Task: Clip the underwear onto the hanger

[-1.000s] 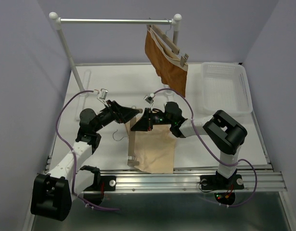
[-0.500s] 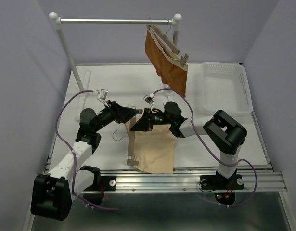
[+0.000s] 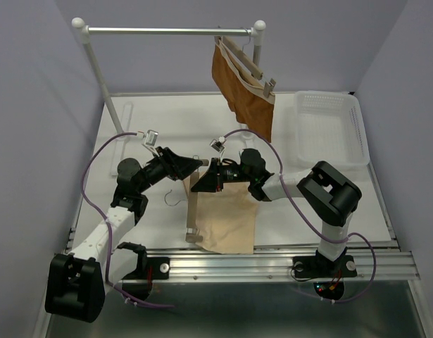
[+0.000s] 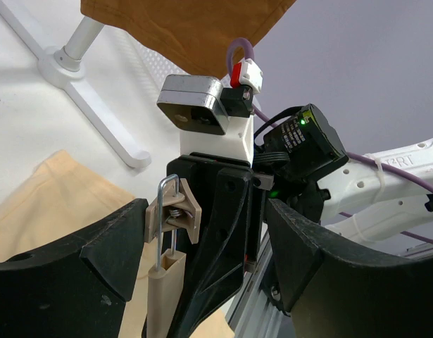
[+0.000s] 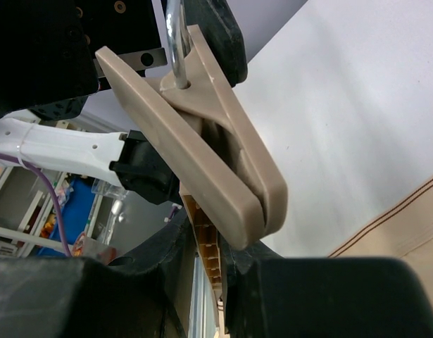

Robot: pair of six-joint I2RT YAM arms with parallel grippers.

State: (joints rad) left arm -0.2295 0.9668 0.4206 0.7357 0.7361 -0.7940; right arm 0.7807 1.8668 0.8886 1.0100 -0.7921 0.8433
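Underwear [image 3: 229,220] lies flat on the desk [image 3: 153,127] near its front edge, between the two arms. The hanger [image 3: 191,211] is held up above the cloth's left edge, its bar running front to back and its hook [image 3: 175,198] pointing left over bare desk.

The right gripper [image 5: 209,278] has narrow jaws closed on the bar just below the far clip [image 5: 202,134]. The clip stands up past the fingers with its tips pressed together.

The left gripper [image 4: 205,232] has wide jaws that straddle the clip and the front of the right gripper. One finger [image 4: 82,260] sits just beside the clip; I cannot tell whether it touches. The other finger [image 4: 322,267] is well apart from it. These jaws clamp nothing.
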